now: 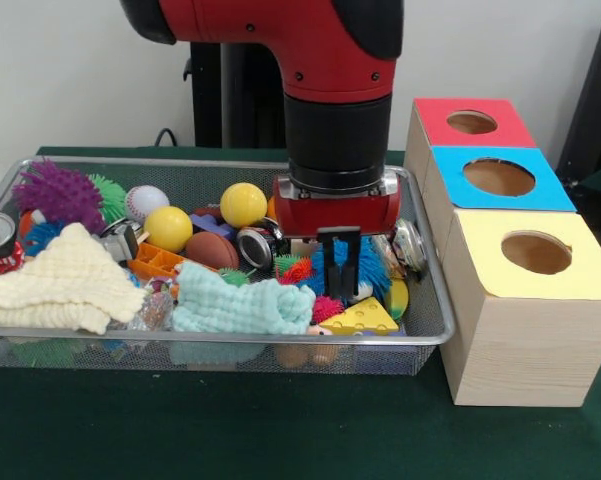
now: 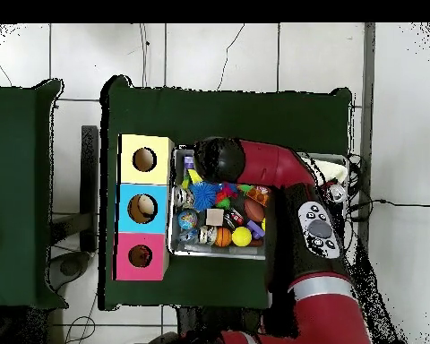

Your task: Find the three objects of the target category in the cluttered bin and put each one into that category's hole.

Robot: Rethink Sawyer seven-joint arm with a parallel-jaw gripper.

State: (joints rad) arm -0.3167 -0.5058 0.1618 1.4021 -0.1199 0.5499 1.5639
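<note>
On the green bench (image 1: 280, 440), the pincer (image 1: 339, 262) hangs in the mesh bin (image 1: 432, 322), fingers together over a blue spiky ball (image 1: 368, 266)

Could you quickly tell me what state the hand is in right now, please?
Hand: down in the bin over the blue spiky toy; closed.
</note>
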